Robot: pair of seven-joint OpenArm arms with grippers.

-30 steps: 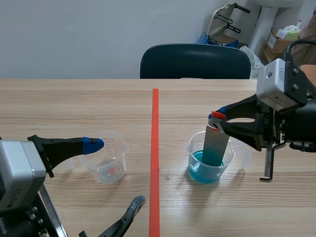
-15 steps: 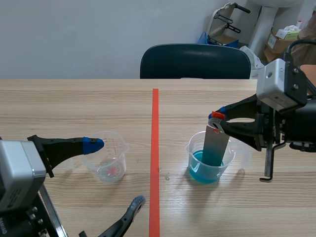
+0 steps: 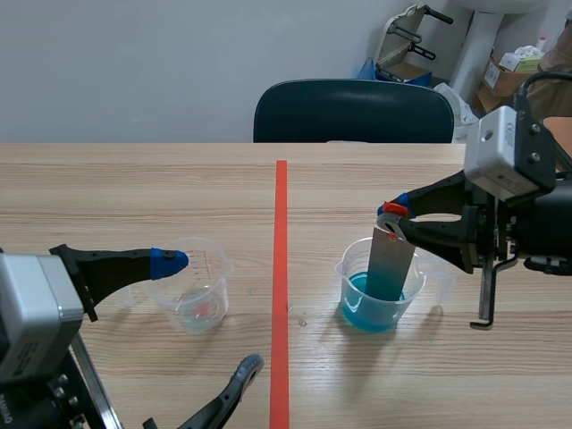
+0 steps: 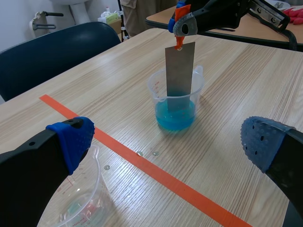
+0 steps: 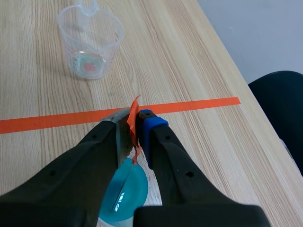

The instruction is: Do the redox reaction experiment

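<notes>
Two fingers of the right tool (image 3: 391, 214) are pinched narrow on the orange tab (image 5: 133, 113) at the top of a grey metal strip (image 3: 391, 264). The strip hangs tilted beneath the tool, with its lower end in the blue liquid (image 3: 362, 308) of a clear plastic measuring beaker (image 3: 413, 299). That beaker stands directly under the right tool on the wooden surface (image 3: 134, 197).

Beyond it, toward the other arm, an orange-red tape line (image 3: 280, 268) crosses the surface, with a few small droplets (image 4: 139, 153) lying just beside it. The left tool (image 3: 210, 311) hovers wide open and grips nothing. One of its blue pads sits at the rim of a second clear beaker (image 3: 192, 286), which holds only a faint pinkish trace at the bottom.

The grip looks like the weak point. The tool has only the small tab, so the strip could slip or swing and drop into the liquid. Because the strip leans on the rim, a sideways pull by the right tool could tip the light beaker and spill the solution. Lifting the strip out fast would likely fling more drops onto the surface.
</notes>
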